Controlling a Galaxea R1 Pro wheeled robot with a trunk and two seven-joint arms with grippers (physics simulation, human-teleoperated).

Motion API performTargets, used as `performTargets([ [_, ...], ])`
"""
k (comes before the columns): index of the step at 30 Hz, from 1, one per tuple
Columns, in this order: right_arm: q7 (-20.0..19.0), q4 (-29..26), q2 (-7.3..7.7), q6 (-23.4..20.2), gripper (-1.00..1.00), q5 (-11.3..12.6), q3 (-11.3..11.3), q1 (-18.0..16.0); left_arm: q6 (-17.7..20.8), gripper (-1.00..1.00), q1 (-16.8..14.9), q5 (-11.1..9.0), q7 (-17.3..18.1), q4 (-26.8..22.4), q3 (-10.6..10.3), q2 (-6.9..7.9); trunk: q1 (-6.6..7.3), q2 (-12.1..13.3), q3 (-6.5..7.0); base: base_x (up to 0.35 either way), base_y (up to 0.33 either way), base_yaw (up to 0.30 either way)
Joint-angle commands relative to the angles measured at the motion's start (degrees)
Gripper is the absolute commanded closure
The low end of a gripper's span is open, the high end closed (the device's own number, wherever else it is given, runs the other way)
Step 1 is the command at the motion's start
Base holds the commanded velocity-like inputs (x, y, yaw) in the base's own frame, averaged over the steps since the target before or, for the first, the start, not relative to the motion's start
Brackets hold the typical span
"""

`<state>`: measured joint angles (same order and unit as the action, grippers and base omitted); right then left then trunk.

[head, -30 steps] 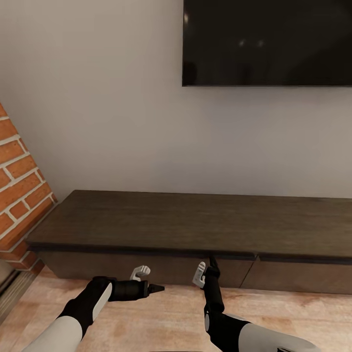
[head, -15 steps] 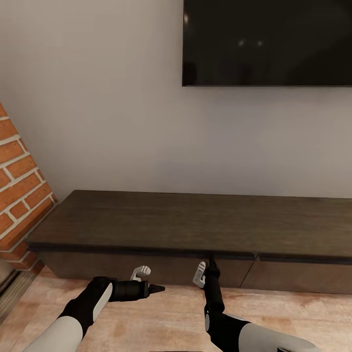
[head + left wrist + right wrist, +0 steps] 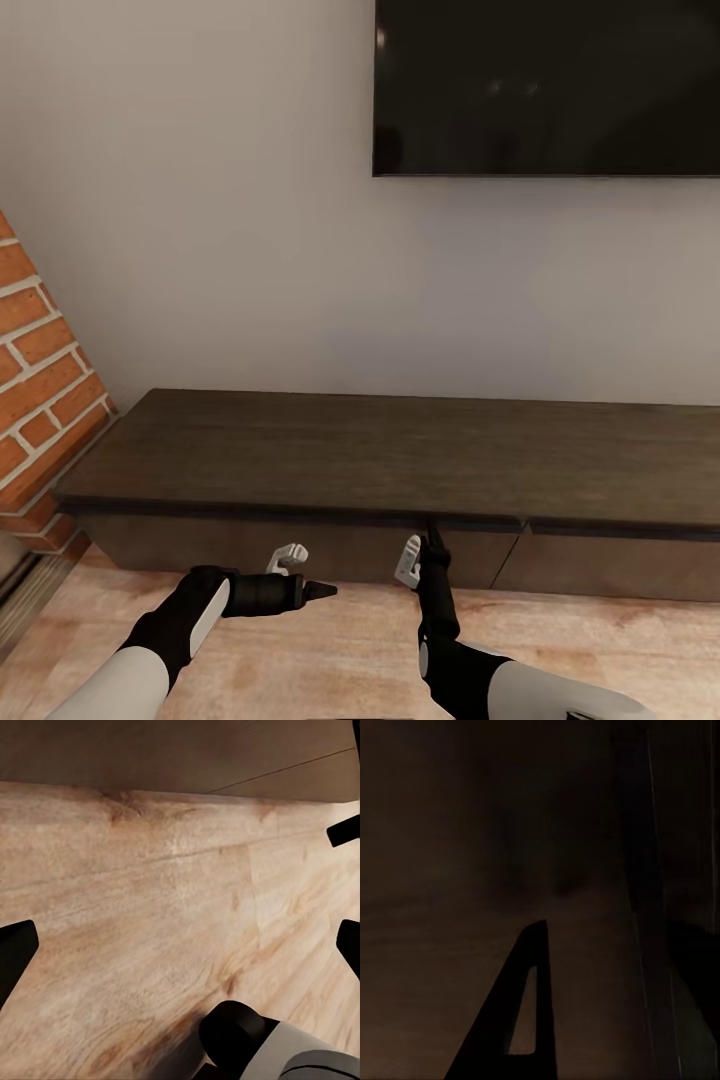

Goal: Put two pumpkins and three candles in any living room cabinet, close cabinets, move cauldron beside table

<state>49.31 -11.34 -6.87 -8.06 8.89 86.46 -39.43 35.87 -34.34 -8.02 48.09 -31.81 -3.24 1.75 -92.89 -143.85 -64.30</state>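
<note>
**Dark wood cabinet, fronts shut, two grippers at its base**

Dark-brown wood forms the one cabinet (image 3: 400, 455) in the head view: a long, low unit against a grey wall (image 3: 220, 250). Two drawer fronts are countable, divided by one seam right of centre. Both sit flush, though the left front is in shadow under the top's overhang. The cabinet's right end is cut off by the frame edge.

Count of other items: one black TV (image 3: 548, 88) mounted above the cabinet, cropped at top and right; one red brick chimney (image 3: 40, 400) at the left edge, partly cropped; two arms, each with one gripper.

The floor (image 3: 340, 650) is light wood plank, running up to the cabinet base.

The left gripper (image 3: 303, 572) hangs low over the floor, just in front of the left drawer front, pointing toward the right arm. In the left wrist view its dark fingertips (image 3: 16, 952) stand well apart, with only floor planks and the cabinet's lower edge between them.

The right gripper (image 3: 422, 550) points upward at the top edge of the left drawer front, its tip at the overhang. The right wrist view is nearly black: one dark finger (image 3: 514, 1020) shows against the wood, and whether the fingers are spread or pressed together cannot be told.
</note>
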Motion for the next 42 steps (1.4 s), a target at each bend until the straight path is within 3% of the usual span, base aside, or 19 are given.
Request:
performTargets([
  [1,0.4,0.0,-0.02,-0.5,1.00,0.8,0.1,0.0,0.4,-1.00,0.0,-0.6,-0.2,0.0,-0.3,0.05,0.01,0.0,-0.06,0.000,0.000,0.000],
  [10,4.0,2.5,-0.01,-0.5,1.00,0.8,0.2,0.0,0.4,-1.00,0.0,-0.7,-0.3,0.1,-0.3,0.01,0.01,0.0,-0.06,0.000,0.000,0.000],
  [37,4.3,4.9,0.29,-0.3,1.00,1.0,-0.1,0.0,-0.5,-1.00,0.0,-0.7,0.0,0.9,-0.4,-0.56,0.01,0.0,-0.06,0.000,0.000,0.000],
  [42,7.7,4.9,0.28,-0.2,1.00,1.0,-0.1,0.0,-0.5,-1.00,0.0,-0.7,0.0,0.9,-0.4,-0.68,0.01,0.0,-0.06,0.000,0.000,0.000],
])
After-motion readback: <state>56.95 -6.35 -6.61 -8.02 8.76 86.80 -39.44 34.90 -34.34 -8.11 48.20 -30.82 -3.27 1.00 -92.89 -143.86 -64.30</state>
